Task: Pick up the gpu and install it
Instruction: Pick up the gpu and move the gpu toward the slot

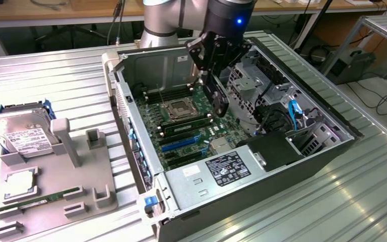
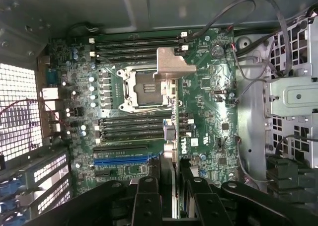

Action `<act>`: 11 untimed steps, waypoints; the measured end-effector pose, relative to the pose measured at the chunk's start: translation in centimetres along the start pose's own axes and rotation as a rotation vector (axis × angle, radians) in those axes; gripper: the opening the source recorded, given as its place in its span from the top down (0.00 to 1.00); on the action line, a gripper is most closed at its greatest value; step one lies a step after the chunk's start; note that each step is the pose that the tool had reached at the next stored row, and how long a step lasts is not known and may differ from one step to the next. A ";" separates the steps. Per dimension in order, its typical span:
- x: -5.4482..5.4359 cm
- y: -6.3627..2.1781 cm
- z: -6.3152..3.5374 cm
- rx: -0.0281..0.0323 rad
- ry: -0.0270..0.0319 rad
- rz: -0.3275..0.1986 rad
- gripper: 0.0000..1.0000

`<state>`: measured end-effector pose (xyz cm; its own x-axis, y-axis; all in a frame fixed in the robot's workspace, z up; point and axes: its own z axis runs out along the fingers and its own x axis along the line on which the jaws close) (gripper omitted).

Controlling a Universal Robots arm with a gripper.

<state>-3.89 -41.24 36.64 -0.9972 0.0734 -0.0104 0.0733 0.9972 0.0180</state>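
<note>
Holding the graphics card (image 1: 215, 101) clamped in the gripper (image 1: 213, 75), hung edge-on above the middle of the motherboard (image 2: 213, 112) inside the open computer case (image 1: 123, 96), apparently high enough to spare the processor socket (image 2: 141, 87) beneath.

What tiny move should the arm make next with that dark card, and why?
Probably carry it sideways toward the blue slot before lowering. The gripper holds the gpu edge-down above the motherboard, beside the processor socket, not yet over that slot.
</note>
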 end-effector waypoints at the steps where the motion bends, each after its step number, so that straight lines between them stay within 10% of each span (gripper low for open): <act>1: 0.0 0.02 0.00 0.0000 0.0000 0.000 0.73; 11: -0.1 0.05 0.01 0.0000 0.0000 0.000 0.73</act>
<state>-3.81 -41.20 36.63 -0.9972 0.0734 -0.0104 0.0732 0.9972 0.0180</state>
